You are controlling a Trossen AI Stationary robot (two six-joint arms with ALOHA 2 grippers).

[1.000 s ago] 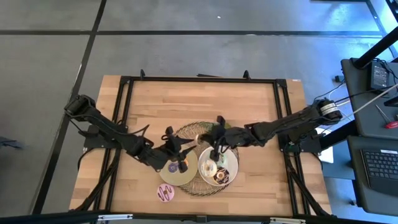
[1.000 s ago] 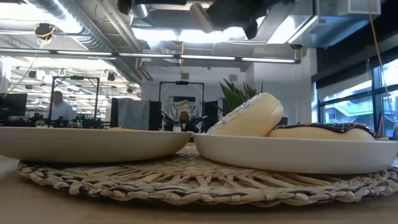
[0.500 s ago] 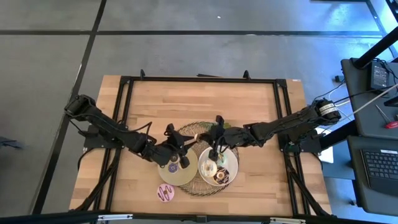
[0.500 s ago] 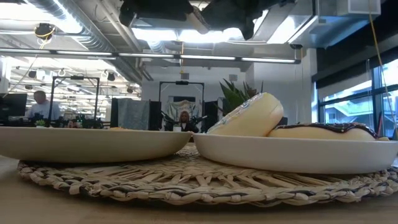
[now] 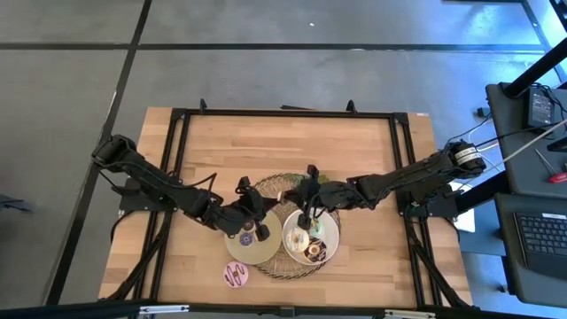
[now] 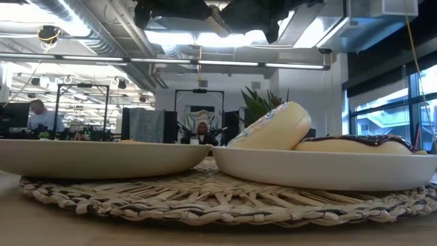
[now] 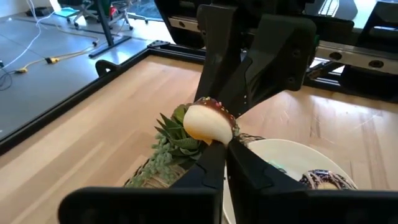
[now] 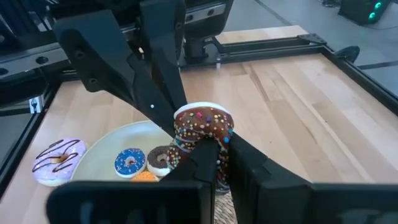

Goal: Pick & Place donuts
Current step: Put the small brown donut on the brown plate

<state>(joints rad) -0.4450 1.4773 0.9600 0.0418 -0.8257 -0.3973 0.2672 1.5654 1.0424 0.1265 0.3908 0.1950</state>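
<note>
- The right claw grips a chocolate sprinkled donut between its fingers, lifted above the woven mat on the counter
- The left claw, fingers pressed together, meets that donut from the opposite side; whether it truly pinches it cannot be told
- Left plate carries a blue-iced donut and a brown donut; a pink striped donut lies on the counter just beside it
- Right plate holds a tilted cream donut against a chocolate-iced donut

An open-plan office: desks, monitors, ceiling ducts.
</note>
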